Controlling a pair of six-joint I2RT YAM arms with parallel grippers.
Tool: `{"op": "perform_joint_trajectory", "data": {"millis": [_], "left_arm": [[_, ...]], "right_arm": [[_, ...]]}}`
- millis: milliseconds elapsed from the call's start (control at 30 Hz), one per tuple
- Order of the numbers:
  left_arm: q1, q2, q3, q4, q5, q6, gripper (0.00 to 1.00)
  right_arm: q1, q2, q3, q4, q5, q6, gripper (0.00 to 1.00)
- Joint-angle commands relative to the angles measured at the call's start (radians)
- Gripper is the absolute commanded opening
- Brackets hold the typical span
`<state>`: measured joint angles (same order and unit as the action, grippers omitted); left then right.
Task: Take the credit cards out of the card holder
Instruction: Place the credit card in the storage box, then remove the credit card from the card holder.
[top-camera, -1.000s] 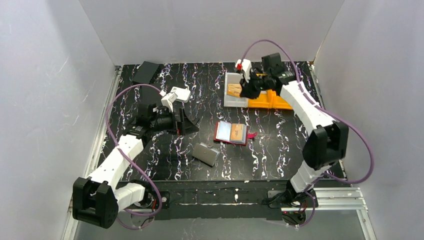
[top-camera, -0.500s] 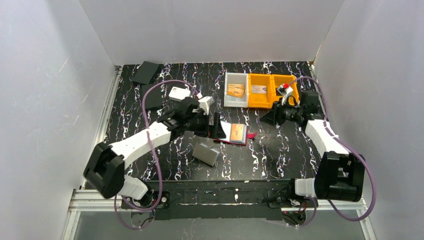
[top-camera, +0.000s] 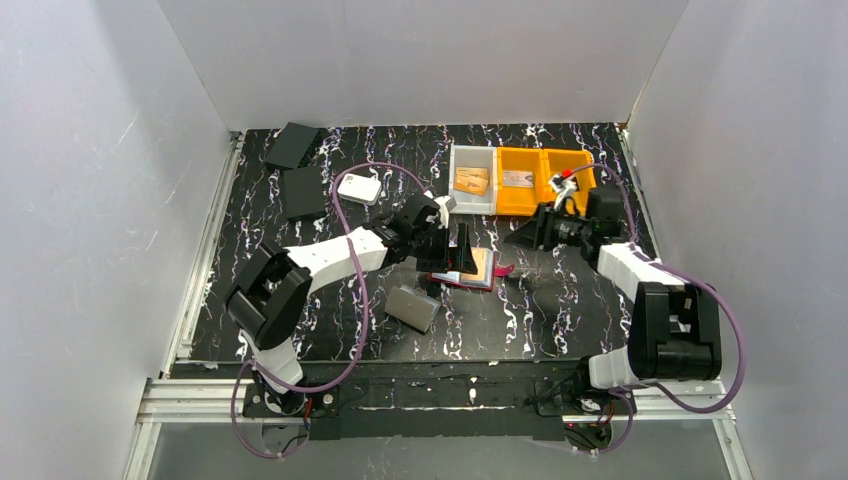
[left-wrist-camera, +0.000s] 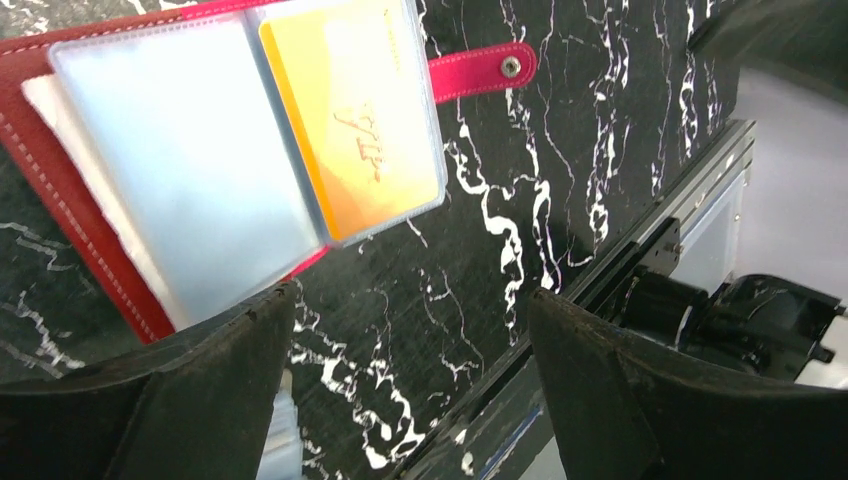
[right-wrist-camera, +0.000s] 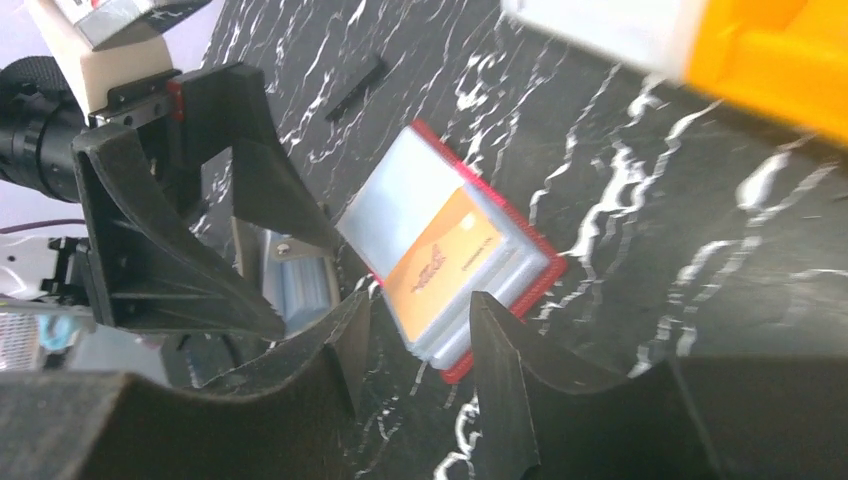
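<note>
Card holder (top-camera: 478, 268) lies open, face up, on the black marbled table (top-camera: 560, 310); every place below is told from it. White walls (top-camera: 400, 60) close the table behind the holder and well off to its left and right. The widest bare stretches of table lie in front of the holder, to its right front, and far to its left.

The left gripper (top-camera: 452, 258) hangs over the holder's left edge, jaws wide apart with nothing between them. In its wrist view one fingertip (left-wrist-camera: 270, 310) sits at the holder's red border, touching or not I cannot tell, and the other is over bare table beyond the holder. The right gripper (top-camera: 522, 234) stands off the holder's right rear, apart from it and pointing toward it. Its jaws are partly spread and empty, and a strip of bare table lies between it and the holder.

Behind the holder sit a grey bin (top-camera: 470, 207) with two tan cards (top-camera: 471, 180) in it and, joined on the right, orange bins (top-camera: 520, 210). The nearer orange bin holds a silver card (top-camera: 517, 179). A grey case (top-camera: 412, 307) lies just off the holder's left front corner with a narrow gap between. A white box (top-camera: 358, 187) rests well to the left rear.

The holder's right page keeps a gold card (left-wrist-camera: 355, 110) wholly inside its clear sleeve. The left sleeve (left-wrist-camera: 190, 150) shows only pale plastic. A red tab (left-wrist-camera: 485, 70) juts from the holder's right edge, flat on the table.
</note>
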<state>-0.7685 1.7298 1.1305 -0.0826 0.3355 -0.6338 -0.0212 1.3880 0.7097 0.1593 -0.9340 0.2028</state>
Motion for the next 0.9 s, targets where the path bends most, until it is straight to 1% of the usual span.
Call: {"op": "perform_joint_trajectory", "data": {"millis": [0, 67, 167, 233, 567, 667, 800, 867], "left_arm": [[0.002, 0.042, 0.043, 0.075, 0.033, -0.04, 0.83], [0.007, 0.056, 0.033, 0.076, 0.028, -0.041, 0.81], [0.022, 0.063, 0.001, 0.132, 0.022, -0.042, 0.78], [0.028, 0.067, -0.012, 0.142, 0.016, -0.041, 0.77], [0.029, 0.083, -0.01, 0.16, 0.012, -0.001, 0.68], [0.03, 0.099, -0.004, 0.166, 0.021, 0.0, 0.65], [0.03, 0.117, -0.003, 0.176, 0.024, 0.002, 0.64], [0.029, 0.126, -0.004, 0.185, 0.028, 0.003, 0.63]], "right_arm": [[0.127, 0.035, -0.011, 0.032, 0.105, 0.084, 0.5], [0.164, 0.046, -0.023, 0.041, 0.172, 0.123, 0.51], [0.195, 0.05, -0.04, 0.052, 0.308, 0.203, 0.51], [0.206, 0.058, -0.042, 0.052, 0.358, 0.241, 0.51], [0.225, 0.118, -0.05, 0.09, 0.346, 0.34, 0.49], [0.231, 0.136, -0.046, 0.099, 0.33, 0.354, 0.46], [0.244, 0.159, -0.041, 0.098, 0.318, 0.36, 0.39], [0.251, 0.172, -0.036, 0.095, 0.319, 0.359, 0.37]]}}
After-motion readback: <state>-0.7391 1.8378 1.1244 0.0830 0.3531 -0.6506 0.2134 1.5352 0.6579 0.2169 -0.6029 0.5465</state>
